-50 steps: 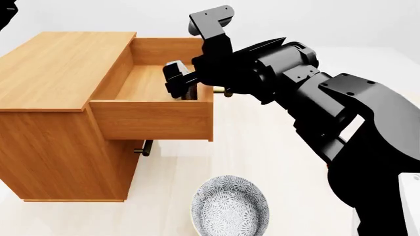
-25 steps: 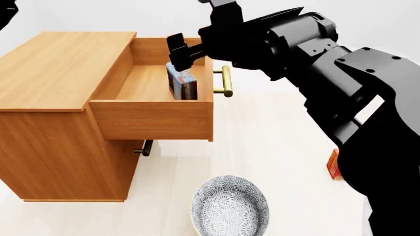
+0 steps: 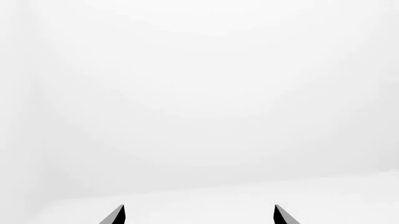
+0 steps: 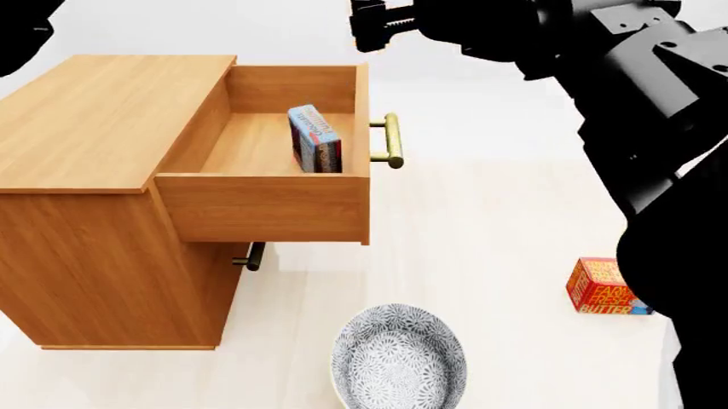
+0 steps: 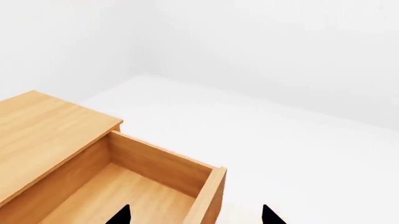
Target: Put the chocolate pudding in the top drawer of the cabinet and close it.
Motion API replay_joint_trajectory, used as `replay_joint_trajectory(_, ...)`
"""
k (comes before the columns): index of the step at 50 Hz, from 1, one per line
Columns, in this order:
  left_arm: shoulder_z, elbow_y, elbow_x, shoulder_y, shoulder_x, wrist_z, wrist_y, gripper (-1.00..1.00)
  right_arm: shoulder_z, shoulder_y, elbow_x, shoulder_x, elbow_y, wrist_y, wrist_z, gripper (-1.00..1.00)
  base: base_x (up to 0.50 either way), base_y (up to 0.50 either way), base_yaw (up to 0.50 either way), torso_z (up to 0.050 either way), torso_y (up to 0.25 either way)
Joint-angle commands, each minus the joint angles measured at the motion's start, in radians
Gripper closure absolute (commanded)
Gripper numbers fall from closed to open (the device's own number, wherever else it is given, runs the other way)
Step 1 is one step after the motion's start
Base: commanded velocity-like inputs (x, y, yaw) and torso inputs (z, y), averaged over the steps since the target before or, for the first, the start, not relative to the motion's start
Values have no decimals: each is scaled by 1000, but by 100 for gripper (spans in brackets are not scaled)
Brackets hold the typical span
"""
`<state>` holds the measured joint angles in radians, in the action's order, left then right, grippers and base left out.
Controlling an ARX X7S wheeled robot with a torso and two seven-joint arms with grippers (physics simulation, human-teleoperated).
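From the head view, the cabinet point(image 4: 108, 162), a smooth orange-brown wooden block with square edges, stands on the pale table point(image 4: 478, 230) with its top drawer point(image 4: 268, 183) pulled well out; the drawer is a shallow open box, and its brass bar handle point(image 4: 391, 141) juts from the front panel into free space. The chocolate pudding point(image 4: 314, 138), a thin carton with blue edges and a dark red face, stands on edge inside the drawer, against the front panel near the handle side, with bare wood floor open beside it. The lower drawer's handle point(image 4: 252, 256) shows just under the open drawer. The right hand point(image 4: 381, 19) sits high above the drawer's far corner, clear of the carton and rims, its jaws empty (their spread is hard to judge here). A round patterned grey-white bowl point(image 4: 398, 358) rests on the table near the cabinet's foot, and a red-orange butter box point(image 4: 605, 287) lies well apart. In the left wrist view only two dark fingertips point(image 3: 115, 215) show, spread apart over blank white. In the right wrist view, two fingertips point(image 5: 269, 215) stand parted and empty above the drawer's front panel point(image 5: 209, 196).
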<state>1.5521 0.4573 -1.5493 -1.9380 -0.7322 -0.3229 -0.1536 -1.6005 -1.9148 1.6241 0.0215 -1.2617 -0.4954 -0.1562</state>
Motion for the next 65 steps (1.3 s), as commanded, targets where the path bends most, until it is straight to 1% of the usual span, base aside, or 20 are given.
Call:
replay_joint_trajectory(1,0,31,-1,27,45,29,5,-100,-64,-23,52,55,-47,7,8,-100,0,0,0,0,0)
replay_joint_trajectory(9,-4,95,2,56,108,63,28,-100,-166,-16,144,98,-47,28,24,-100,0,0,0,0,0)
replay_joint_trajectory(13,-12,48,-5,60,116,57,33,-100,-228,-9,202,118,-47,44,31,-100,0,0,0,0,0)
replay_joint_trajectory(21,-23,-114,-23,56,103,15,20,-100,-361,-5,319,167,-47,75,48,-100,0,0,0,0,0)
replay_joint_trajectory(32,-26,-188,-22,75,147,18,28,-100,-493,-1,444,228,-46,104,71,-100,0,0,0,0,0)
replay_joint_trajectory(42,-30,-217,-26,100,182,24,39,-100,-540,-6,471,277,-36,110,93,-100,0,0,0,0,0)
replay_joint_trajectory(47,-34,-248,-32,108,191,18,41,-100,-536,-32,467,359,92,140,175,-100,0,0,0,0,0)
replay_joint_trajectory(54,-44,-330,-45,111,193,-4,41,-100,-533,-37,462,433,206,171,255,-100,0,0,0,0,0)
replay_joint_trajectory(65,-48,-499,-58,143,185,-45,49,-100,-527,-27,462,470,243,187,303,-100,0,0,0,0,0)
